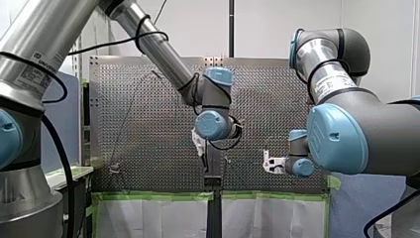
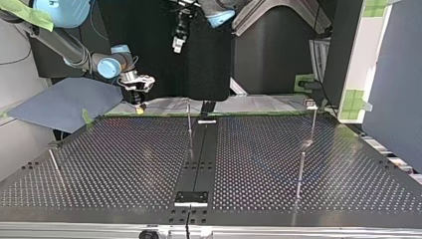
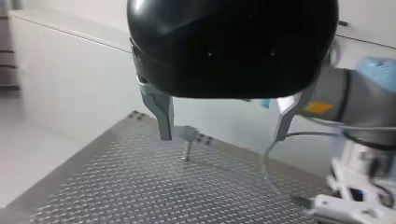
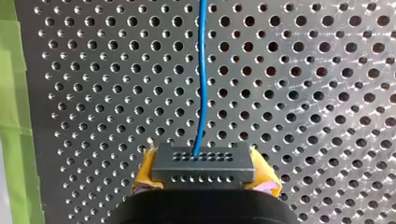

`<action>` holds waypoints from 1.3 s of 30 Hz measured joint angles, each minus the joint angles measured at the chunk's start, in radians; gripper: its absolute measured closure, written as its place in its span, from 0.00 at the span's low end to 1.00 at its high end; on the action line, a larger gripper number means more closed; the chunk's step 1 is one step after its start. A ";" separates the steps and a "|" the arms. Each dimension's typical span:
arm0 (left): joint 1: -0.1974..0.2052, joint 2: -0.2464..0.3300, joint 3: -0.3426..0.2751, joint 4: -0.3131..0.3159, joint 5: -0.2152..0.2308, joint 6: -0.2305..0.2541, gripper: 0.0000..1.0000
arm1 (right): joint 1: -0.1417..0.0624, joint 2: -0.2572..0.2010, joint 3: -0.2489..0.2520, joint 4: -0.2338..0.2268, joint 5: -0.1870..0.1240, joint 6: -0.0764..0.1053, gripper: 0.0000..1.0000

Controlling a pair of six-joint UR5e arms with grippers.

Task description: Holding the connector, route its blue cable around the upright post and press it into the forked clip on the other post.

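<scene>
The right gripper (image 4: 205, 171) pinches the grey connector (image 4: 204, 163) between its yellow pads (image 4: 145, 169), over the perforated table (image 4: 303, 93) near its green-taped edge (image 4: 9, 93), on the arms' side. The blue cable (image 4: 201, 84) runs straight ahead from the connector, touching no post.

Judged status: grasp done; routing and clip insertion outstanding.

The left gripper (image 3: 223, 135) hovers with fingers spread, empty. A thin post (image 3: 187, 142) stands ahead of it (forked head not discernible). Farther out, the upright post (image 2: 189, 127) and side posts (image 2: 312, 124) could snag the cable.
</scene>
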 joint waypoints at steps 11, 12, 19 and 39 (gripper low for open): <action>0.096 0.098 -0.098 0.098 0.096 -0.022 0.00 | 0.000 0.000 0.000 0.006 0.001 -0.001 1.00; 0.108 0.110 -0.110 0.109 0.108 -0.024 0.00 | 0.000 0.000 0.000 0.007 0.001 -0.001 1.00; 0.176 0.178 -0.178 0.178 0.176 -0.032 0.00 | 0.000 0.001 0.000 0.007 0.001 -0.001 1.00; 0.254 0.262 -0.368 0.354 0.275 0.009 0.00 | 0.000 0.002 0.000 0.009 0.001 -0.003 1.00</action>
